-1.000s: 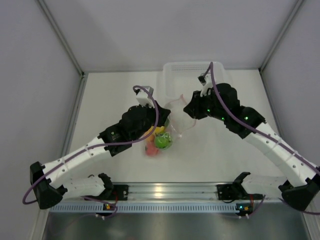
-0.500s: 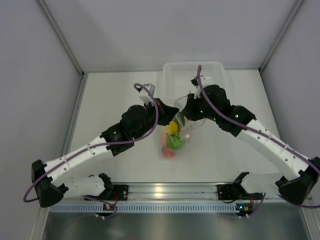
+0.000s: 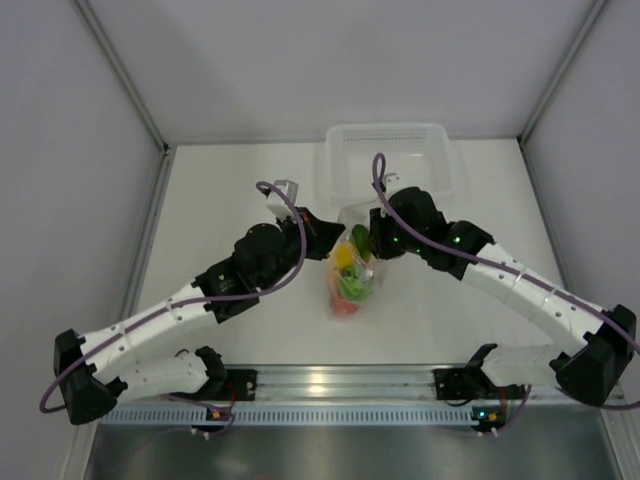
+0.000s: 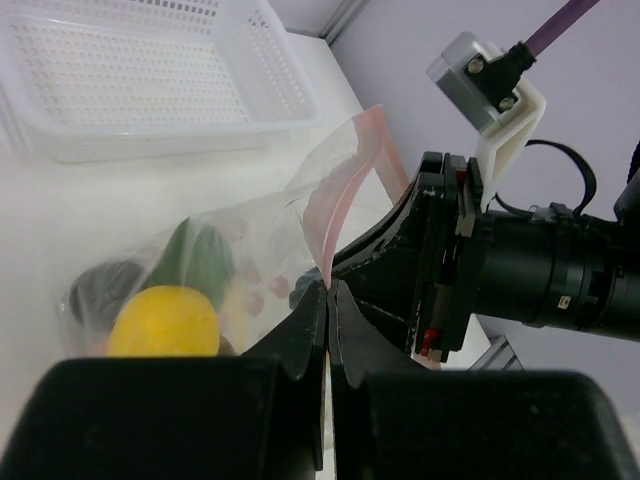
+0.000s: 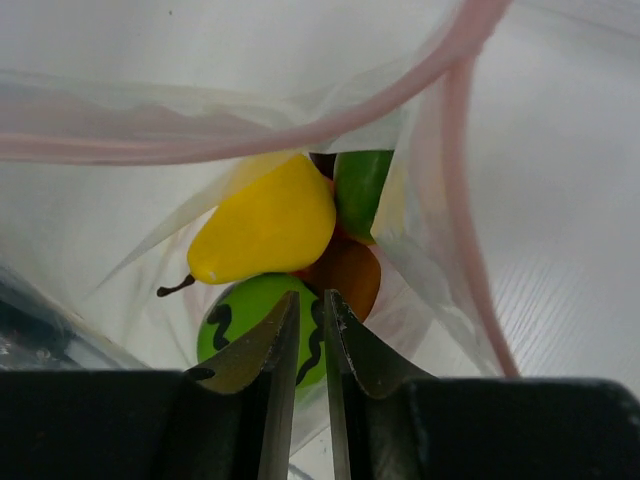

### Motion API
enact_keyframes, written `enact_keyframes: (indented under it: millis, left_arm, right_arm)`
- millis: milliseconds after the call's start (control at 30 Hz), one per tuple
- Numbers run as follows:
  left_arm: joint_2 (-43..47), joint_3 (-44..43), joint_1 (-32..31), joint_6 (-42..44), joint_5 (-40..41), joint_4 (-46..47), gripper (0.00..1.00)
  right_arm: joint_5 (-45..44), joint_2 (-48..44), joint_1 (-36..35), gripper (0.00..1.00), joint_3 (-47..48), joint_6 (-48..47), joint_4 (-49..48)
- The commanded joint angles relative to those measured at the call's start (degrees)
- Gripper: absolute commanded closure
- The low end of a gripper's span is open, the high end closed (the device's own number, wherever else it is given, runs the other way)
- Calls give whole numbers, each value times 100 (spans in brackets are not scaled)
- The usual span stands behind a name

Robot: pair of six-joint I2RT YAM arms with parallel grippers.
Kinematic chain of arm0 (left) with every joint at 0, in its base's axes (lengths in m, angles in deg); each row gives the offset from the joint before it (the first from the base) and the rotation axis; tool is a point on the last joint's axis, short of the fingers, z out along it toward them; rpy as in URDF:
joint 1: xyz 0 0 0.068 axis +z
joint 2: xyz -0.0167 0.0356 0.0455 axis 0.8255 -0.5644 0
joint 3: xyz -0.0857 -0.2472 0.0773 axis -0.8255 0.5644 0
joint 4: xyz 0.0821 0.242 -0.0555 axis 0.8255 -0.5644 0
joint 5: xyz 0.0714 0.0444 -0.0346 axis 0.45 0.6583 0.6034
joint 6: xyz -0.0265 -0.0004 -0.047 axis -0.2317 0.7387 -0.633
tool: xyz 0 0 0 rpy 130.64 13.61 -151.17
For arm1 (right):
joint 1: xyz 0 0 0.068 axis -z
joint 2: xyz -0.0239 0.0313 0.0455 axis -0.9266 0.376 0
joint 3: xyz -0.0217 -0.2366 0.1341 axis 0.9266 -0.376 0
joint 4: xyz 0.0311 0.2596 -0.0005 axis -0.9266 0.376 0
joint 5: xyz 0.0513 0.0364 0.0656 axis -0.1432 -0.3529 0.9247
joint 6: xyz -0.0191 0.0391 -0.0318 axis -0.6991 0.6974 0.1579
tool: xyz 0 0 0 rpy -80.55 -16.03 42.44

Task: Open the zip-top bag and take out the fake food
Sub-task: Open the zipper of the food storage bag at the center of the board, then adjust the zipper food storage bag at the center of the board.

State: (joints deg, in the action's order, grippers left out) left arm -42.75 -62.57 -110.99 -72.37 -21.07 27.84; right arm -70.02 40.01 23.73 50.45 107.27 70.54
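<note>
Clear crinkly zip-top bag (image 3: 352,285) of plastic fruits (image 5: 265,225), worktop (image 3: 240,200) centre: left gripper (image 4: 328,287) pinches pink strip (image 4: 335,205), right gripper (image 5: 310,297) reaches, slightly open, into bag's mouth

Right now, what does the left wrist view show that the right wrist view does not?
Only the left wrist view: the white perforated plastic basket and the left gripper, shut on the pink zip strip. Only the right wrist view: the green plastic fruit with black marks. Both: the clear plastic zip-top bag and the yellow plastic fruit.
</note>
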Motion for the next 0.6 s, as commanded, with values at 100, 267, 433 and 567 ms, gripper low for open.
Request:
enact_keyframes:
  millis: [100,267,433,567]
  left_arm:
    - [62,232,-28,97,49,226,100]
    - [70,267,-28,167,128,41,100]
    - [185,461,-28,141,146,24,100]
    - [202,408,-28,132,15,50,100]
  right_arm:
    - [-5,56,-204,82,-374,4,-431]
    - [195,179,-257,77,-392,-75,-676]
    - [320,161,-266,71,-453,-163,-774]
    - [381,293,-266,70,-471,-154,-713]
